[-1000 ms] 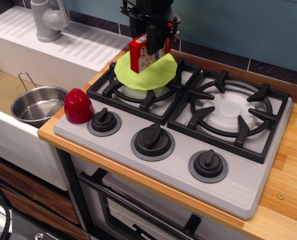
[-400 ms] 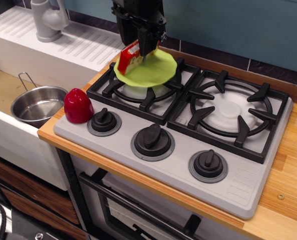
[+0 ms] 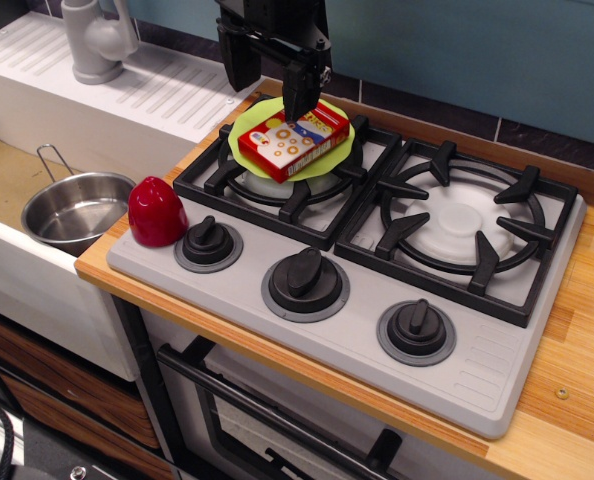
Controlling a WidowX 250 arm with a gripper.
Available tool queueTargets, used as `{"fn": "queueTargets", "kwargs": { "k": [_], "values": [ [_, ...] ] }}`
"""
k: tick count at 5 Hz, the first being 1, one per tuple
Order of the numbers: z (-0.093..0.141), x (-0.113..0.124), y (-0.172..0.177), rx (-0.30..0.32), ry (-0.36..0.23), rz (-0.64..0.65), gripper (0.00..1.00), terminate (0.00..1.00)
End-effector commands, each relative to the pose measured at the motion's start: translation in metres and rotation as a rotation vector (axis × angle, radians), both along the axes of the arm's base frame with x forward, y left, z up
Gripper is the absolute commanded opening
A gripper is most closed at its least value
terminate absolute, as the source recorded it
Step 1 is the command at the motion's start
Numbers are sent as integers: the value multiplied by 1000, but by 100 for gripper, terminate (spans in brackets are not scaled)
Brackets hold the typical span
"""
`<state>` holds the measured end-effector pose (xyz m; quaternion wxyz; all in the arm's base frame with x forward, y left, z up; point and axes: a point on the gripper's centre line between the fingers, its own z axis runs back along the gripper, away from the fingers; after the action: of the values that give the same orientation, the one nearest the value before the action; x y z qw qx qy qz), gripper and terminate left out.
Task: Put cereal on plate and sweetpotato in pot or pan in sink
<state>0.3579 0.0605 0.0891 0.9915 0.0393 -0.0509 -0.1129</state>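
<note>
Your gripper (image 3: 269, 78) hung jaws wide, empty. Cereal (image 3: 295, 138) lay flat on plate (image 3: 247, 135) just below its fingers. Sweetpotato (image 3: 156, 212) sat well below-left, beside pot (image 3: 75, 208).

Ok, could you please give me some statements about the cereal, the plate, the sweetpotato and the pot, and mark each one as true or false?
1. The cereal lies flat on the plate. True.
2. The sweetpotato is inside the pot. False: it stands on the stove's front left corner, beside the knobs; the pot holds nothing.
3. The pot sits in the sink. True.
4. The gripper is shut on the cereal. False: its fingers are spread open above the box, not clamping it.
5. The plate rests on the right burner. False: it rests on the left burner grate.
</note>
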Motion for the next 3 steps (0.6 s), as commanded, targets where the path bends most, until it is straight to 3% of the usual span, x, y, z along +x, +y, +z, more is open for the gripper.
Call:
{"fn": "queueTargets", "kwargs": {
  "k": [1,2,3],
  "values": [
    [48,3,-4,37,-20,-7,100,0],
    [60,5,-7,18,28,-6,100,0],
    [73,13,-22,69,102,-29,100,0]
  ]
}}
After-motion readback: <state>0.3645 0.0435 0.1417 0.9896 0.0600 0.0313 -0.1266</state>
